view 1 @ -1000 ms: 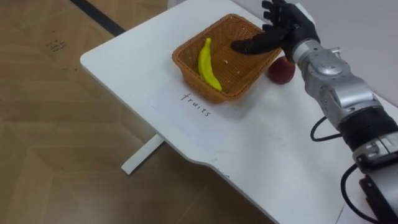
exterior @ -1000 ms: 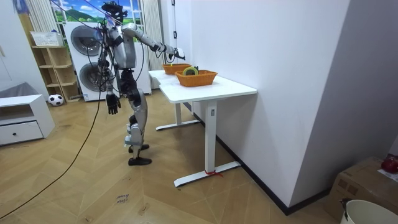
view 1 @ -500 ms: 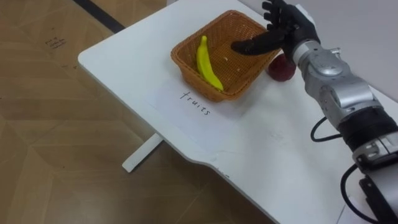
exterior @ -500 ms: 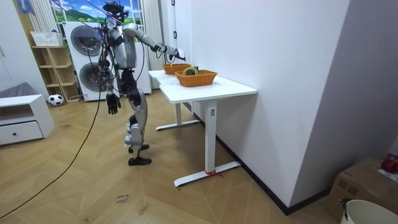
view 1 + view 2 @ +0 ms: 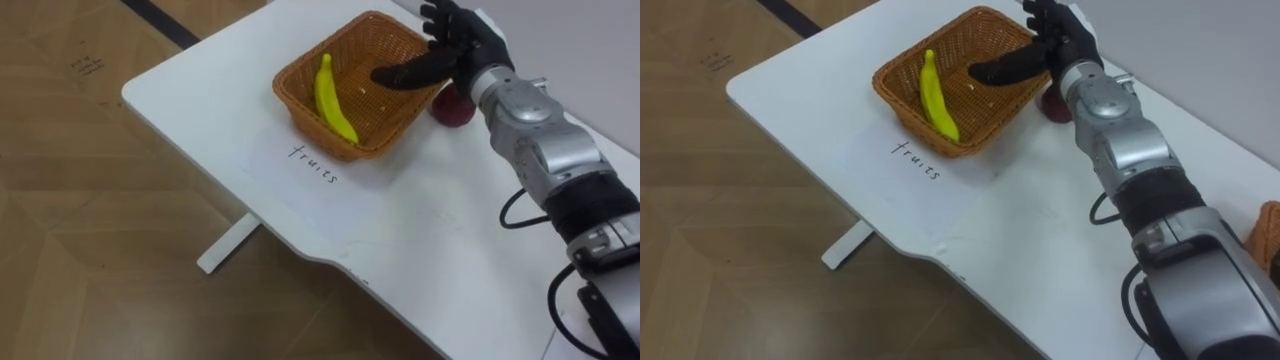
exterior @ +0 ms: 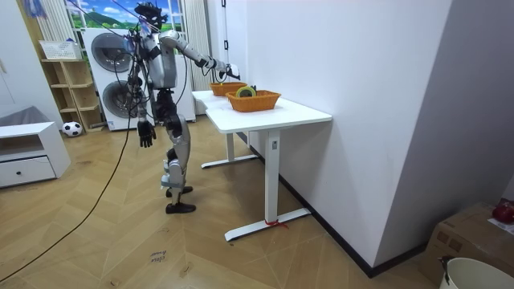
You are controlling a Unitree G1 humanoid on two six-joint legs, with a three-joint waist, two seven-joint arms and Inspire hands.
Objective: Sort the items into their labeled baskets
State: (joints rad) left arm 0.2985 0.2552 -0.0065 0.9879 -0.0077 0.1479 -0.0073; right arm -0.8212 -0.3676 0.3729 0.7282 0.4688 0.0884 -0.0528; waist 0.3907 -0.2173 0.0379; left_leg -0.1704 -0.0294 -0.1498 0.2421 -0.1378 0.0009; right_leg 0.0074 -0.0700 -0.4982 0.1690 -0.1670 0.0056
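The robot stands by the long white desk [image 5: 420, 230], right arm stretched over it. An orange woven wicker basket [image 5: 308, 118] sits near the desk's corner, beside a white paper sheet [image 5: 290, 172] with handwriting. The black right hand [image 5: 455, 52] hovers at the basket's far rim, fingers spread and straight, thumb reaching over the inside, holding nothing. A yellow banana [image 5: 330, 95] lies in the basket. A small red apple [image 5: 452, 110] rests on the desk just outside it, beneath the wrist. The left hand [image 6: 145, 133] hangs by the hip; it is open and empty.
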